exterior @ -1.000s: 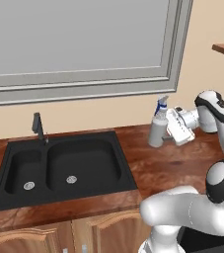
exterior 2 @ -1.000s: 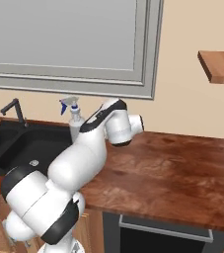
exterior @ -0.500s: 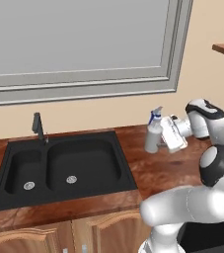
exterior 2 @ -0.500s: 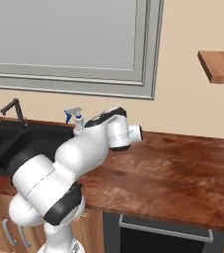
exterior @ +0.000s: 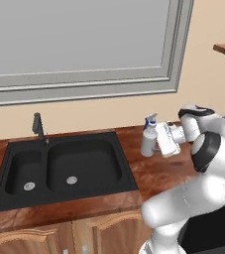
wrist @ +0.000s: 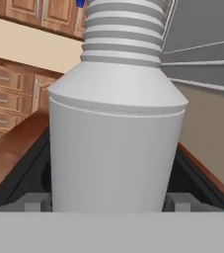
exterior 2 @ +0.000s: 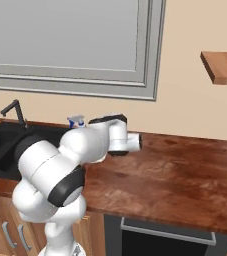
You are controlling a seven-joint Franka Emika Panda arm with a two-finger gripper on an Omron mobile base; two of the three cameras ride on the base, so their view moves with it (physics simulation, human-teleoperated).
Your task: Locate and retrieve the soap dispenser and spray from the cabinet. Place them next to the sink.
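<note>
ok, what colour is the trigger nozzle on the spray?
Blue, above the spray's white ribbed neck and grey body. Clearest in the left base view.

A: Lighting? 
B: Even, bright, flat render light; no clear source. Soft sheen on the wood table (exterior 2: 185, 175), no harsh glare.
A: Shadows?
B: Faint. Sink (exterior: 64, 168) basins are dark.
A: Sharpness?
B: Base views crisp, no edge warp. Hand view: spray (wrist: 116, 123) very close, slightly soft, smooth shading across it.

Matt grey plastic spray (wrist: 113, 143) (neck ribbed white) above a glossy reddish wood countertop (exterior 2: 185, 175), beside the matt black sink (exterior: 64, 166).
</note>
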